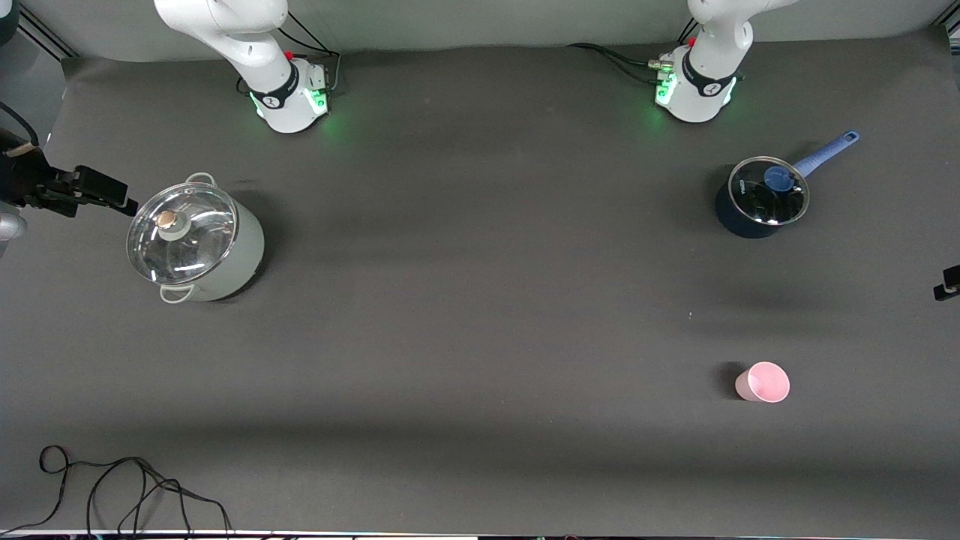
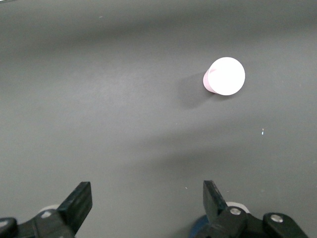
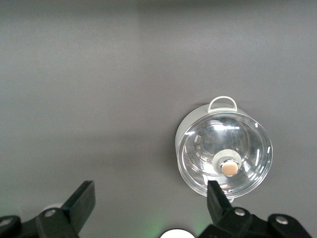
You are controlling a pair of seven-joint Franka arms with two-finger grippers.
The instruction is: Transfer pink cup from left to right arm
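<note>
Working across the front view from the right arm's end, I see the right claw (image 1: pixel 112 199) hanging up in the air just beside the grey lidded pot (image 1: pixel 196 244), its jaws spread wide with nothing between them; its wrist camera looks down on that pot's glass lid (image 3: pixel 224 157). Toward the left arm's end sits the blue saucepan (image 1: pixel 761 199), and nearer the front camera than it stands the pink cup (image 1: pixel 763 382), upright and alone on the tabletop (image 1: pixel 480 315). My left claw (image 2: pixel 146 206) is also wide and empty, high over bare tabletop, with the cup well apart from its fingers (image 2: pixel 78 203). So I judge nothing is done yet: the left arm has to pick up the cup, carry it toward the middle, and hand it off.
</note>
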